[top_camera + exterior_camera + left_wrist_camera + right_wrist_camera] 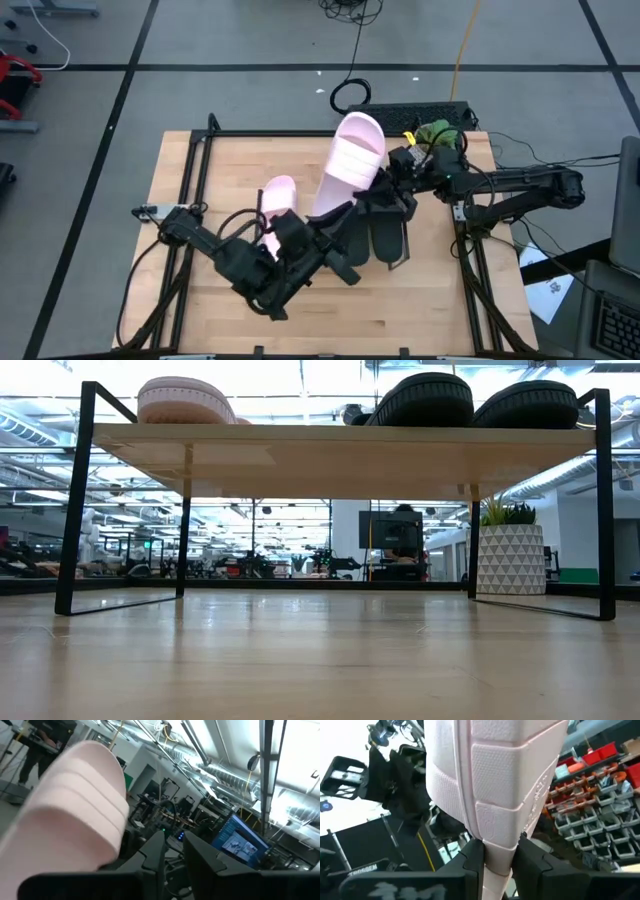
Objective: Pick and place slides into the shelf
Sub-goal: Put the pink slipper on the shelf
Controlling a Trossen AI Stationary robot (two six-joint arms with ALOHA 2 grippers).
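Right gripper (497,857) clamped on pink slide (495,780), lifted over shelf (180,190); left gripper (172,852) slightly parted, beside other pink slide (70,815).

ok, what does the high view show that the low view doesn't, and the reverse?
High only: both arms, the right gripper shut on a pale pink broad-strap slide, and the left arm beside a second pink slide.
Low only: the shelf's underside, and the room behind.
Both: the light wooden black-framed shelf, the two matte black slides on it, and pink slide material on top.
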